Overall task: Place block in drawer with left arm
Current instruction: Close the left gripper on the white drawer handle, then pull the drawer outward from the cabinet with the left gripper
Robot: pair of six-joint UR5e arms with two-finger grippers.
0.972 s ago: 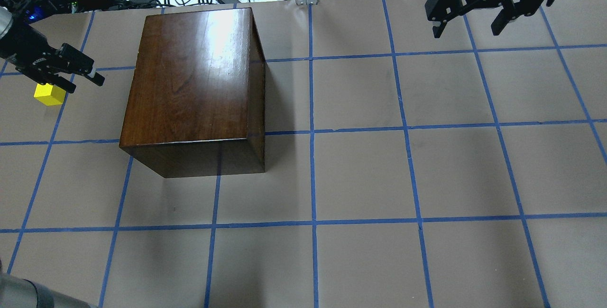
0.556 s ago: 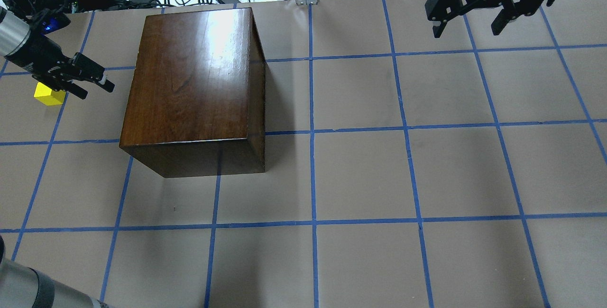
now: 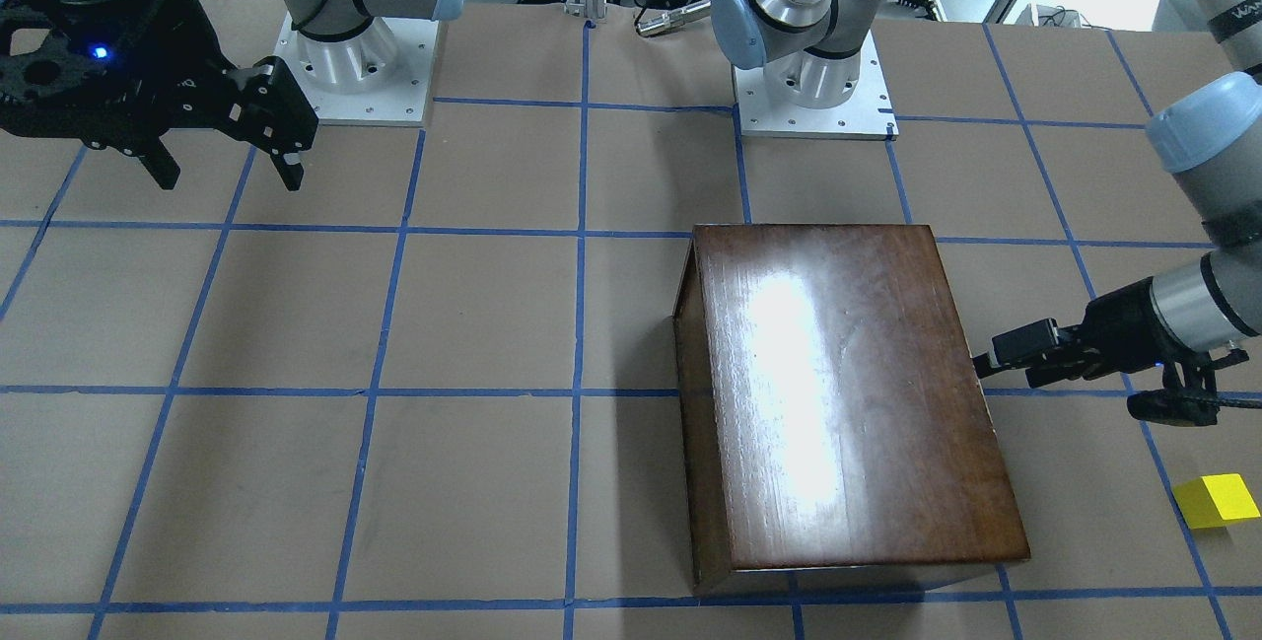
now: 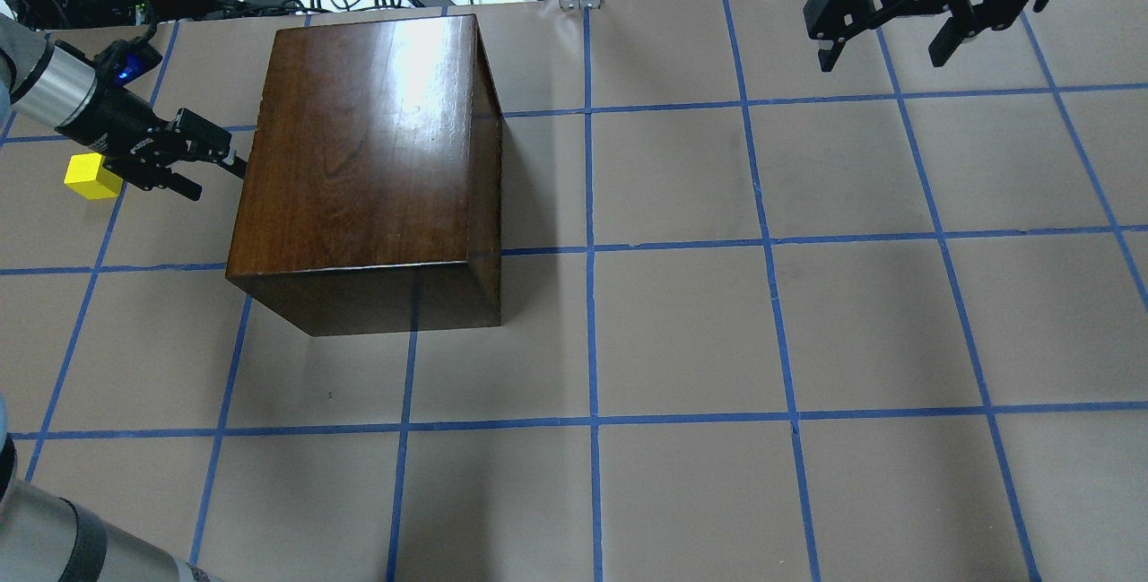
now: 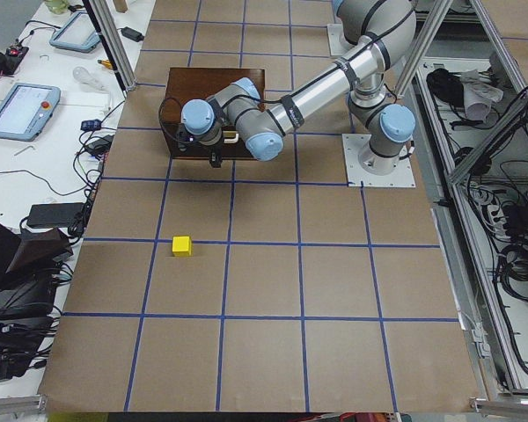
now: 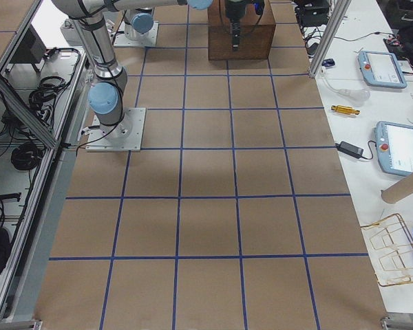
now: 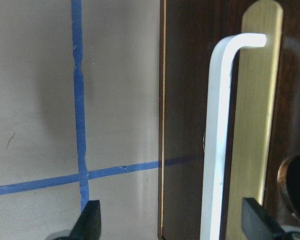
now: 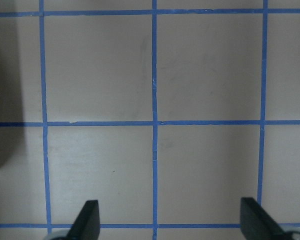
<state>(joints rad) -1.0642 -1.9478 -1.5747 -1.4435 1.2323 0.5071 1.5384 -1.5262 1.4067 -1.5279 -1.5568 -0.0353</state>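
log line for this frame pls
left gripper open, facing pull | drawer shut | block on table, not held | right gripper open, away from box

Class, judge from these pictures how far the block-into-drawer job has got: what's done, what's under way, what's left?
Done: nothing yet. The block lies on the table and the drawer sits shut in the box. In hand: the open left gripper is at the drawer front, fingers either side of its pull. Left: pull the drawer out, pick up the block, set it inside.
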